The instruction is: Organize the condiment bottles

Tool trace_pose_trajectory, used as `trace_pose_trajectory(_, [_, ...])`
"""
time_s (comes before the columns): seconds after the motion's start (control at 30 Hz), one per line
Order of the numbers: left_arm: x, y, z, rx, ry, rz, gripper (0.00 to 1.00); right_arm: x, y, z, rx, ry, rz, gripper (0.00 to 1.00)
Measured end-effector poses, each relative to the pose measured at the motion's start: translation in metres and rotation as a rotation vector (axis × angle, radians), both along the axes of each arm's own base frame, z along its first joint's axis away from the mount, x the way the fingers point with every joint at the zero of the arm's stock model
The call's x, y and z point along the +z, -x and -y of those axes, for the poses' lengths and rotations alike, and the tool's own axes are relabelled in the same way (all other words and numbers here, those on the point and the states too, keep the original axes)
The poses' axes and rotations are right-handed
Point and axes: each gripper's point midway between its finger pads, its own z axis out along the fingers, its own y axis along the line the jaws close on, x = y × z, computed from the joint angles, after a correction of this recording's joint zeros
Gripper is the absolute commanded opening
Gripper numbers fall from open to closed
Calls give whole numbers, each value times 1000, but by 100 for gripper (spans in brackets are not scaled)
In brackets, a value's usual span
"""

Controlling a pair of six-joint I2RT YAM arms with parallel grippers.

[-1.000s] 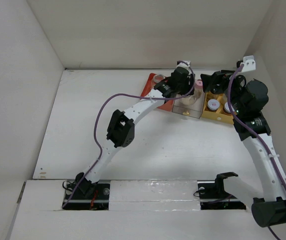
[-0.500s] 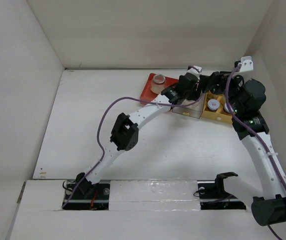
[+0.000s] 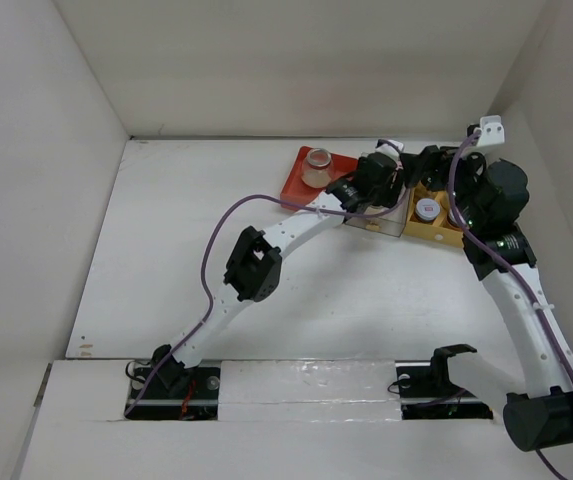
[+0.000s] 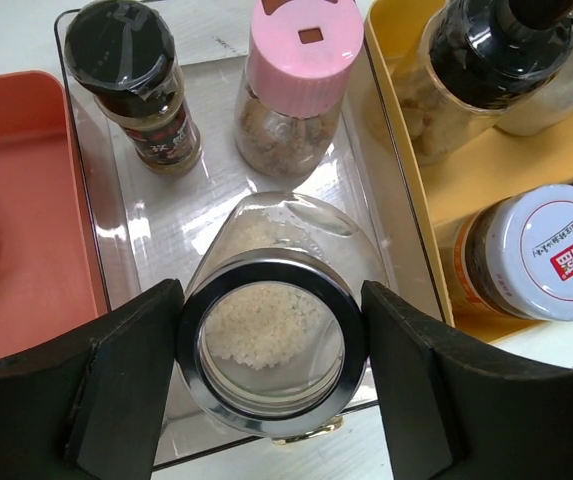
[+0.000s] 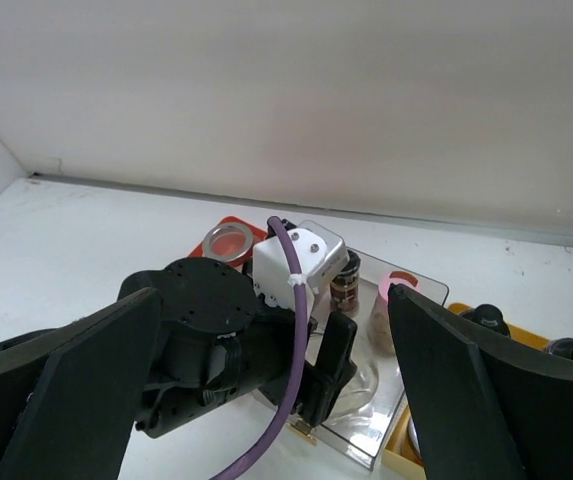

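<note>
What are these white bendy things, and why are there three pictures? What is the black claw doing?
They are two robot arms, a left arm and a right arm, bolted to a table. Each ends in a gripper: two black fingers that pinch. The wide picture comes from a camera overhead. The other two come from little cameras on the wrists, so the fingers look huge. Three trays sit side by side: a red tray, a clear tray and a yellow tray, holding spice jars. The left gripper is opening around a jar of white grains over the clear tray, near a black-lidded jar and a pink-lidded jar. The right gripper is wide open and holds nothing.
</note>
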Motion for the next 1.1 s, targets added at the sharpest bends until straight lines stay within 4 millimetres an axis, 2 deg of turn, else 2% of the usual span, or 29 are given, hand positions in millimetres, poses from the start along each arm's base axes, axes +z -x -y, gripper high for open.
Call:
trace_pose_trajectory(0.03, [0, 0, 0, 1, -1, 1, 74, -2, 0, 0, -2, 0, -4, 99])
trace_pose_trajectory(0.07, [0, 0, -1, 1, -3, 3, 77, -3, -1, 1, -4, 0, -7, 99])
trace_pose_trajectory(0.43, [13, -9, 5, 14, 38, 53, 98, -5, -1, 1, -8, 0, -10, 99])
trace_pose_trajectory(0.6, [11, -9, 1, 24, 38, 64, 100, -3, -1, 5, -22, -1, -6, 99])
trace_pose_trajectory(0.7, [22, -4, -9, 37, 39, 74, 100, 14, 1, 13, -42, -6, 12, 99])
trace_pose_trajectory(0.77, [47, 0, -17, 46, 63, 104, 100, 37, 5, 17, -54, -11, 52, 99])
trace_pose_trajectory(0.83, [87, 5, -29, 66, 109, 156, 100, 70, 14, 21, -65, -19, 116, 99])
trace_pose_trajectory(0.9, [140, 12, -47, 99, 174, 225, 100, 104, 28, 23, -68, -29, 191, 99])
trace_pose_trajectory(1.0, [238, 31, -92, 185, 314, 351, 100, 140, 50, 26, -68, -40, 281, 99])
trace_pose_trajectory(1.1, [314, 60, -147, 280, 465, 431, 100, 153, 64, 27, -67, -45, 322, 99])
